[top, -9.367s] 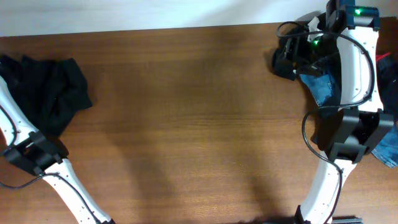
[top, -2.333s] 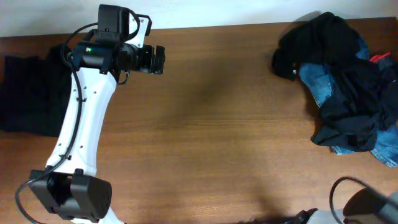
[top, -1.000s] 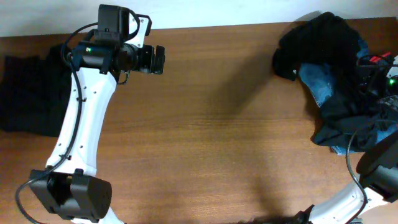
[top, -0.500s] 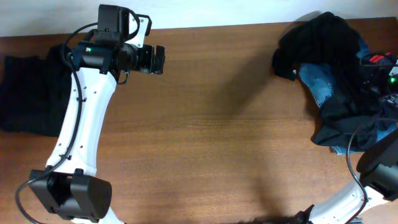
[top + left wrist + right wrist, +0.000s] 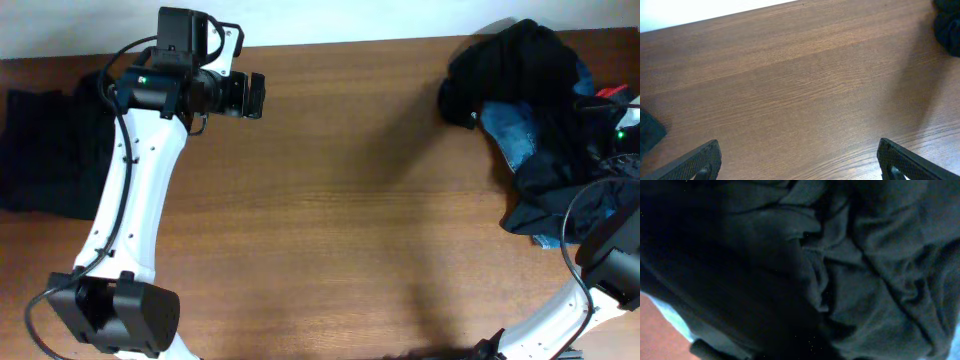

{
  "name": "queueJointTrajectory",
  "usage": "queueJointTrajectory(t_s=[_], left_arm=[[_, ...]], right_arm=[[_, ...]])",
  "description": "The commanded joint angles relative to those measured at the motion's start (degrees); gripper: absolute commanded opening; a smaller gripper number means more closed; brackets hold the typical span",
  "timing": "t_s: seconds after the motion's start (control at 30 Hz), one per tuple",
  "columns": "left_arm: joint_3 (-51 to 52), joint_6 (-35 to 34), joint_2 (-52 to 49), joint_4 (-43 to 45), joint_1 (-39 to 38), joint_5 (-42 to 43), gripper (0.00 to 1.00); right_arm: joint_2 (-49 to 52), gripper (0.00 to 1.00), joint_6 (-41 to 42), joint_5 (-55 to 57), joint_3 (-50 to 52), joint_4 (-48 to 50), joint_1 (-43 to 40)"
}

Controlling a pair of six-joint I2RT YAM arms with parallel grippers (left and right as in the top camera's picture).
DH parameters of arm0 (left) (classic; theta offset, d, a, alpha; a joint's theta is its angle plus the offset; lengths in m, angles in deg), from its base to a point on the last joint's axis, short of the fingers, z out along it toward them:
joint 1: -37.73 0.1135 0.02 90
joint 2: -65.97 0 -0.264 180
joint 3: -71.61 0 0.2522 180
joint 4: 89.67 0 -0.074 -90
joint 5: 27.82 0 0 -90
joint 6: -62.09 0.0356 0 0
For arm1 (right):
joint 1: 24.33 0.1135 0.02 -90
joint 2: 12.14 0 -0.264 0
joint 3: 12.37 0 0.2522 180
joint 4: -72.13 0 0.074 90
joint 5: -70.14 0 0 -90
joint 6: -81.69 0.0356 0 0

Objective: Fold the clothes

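The left gripper [image 5: 252, 97] stands wide open and empty above the table [image 5: 350, 200], far left. The right gripper [image 5: 612, 140] sits against the clothes [image 5: 545, 150] heaped at the far right edge; whether it is open or closed cannot be told. A black garment [image 5: 45, 150] lies at the left edge

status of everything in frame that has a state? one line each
Left gripper: open, empty, over the table.
Right gripper: down in the pile against dark fabric; open or shut not visible.
Black garment on the left: flat, squared off, looks folded.
Black clothes in the pile: crumpled, unfolded.
Jeans: crumpled, partly under the black fabric.
Red piece: mostly buried, state unclear.
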Motion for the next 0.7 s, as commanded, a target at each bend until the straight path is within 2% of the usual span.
queueJointTrajectory(t_s=[0.0,0.3,0.67], left_arm=[[-0.57,-0.13,1.16,0.72,-0.02,0.24,0.99],[-0.57,-0.13,1.16,1.16,-0.02,0.07,0.99],[-0.57,-0.13,1.16,1.31,-0.02,-4.81,0.99]], right_arm=[[-0.35,0.04,1.14,-0.33,0.13,-0.07,0.04],[-4.39,0.04,1.07,-3.41,-3.98,-3.85,0.44],[-12.11,0.04,-4.35,-3.15,-24.74,-17.05,7.98]])
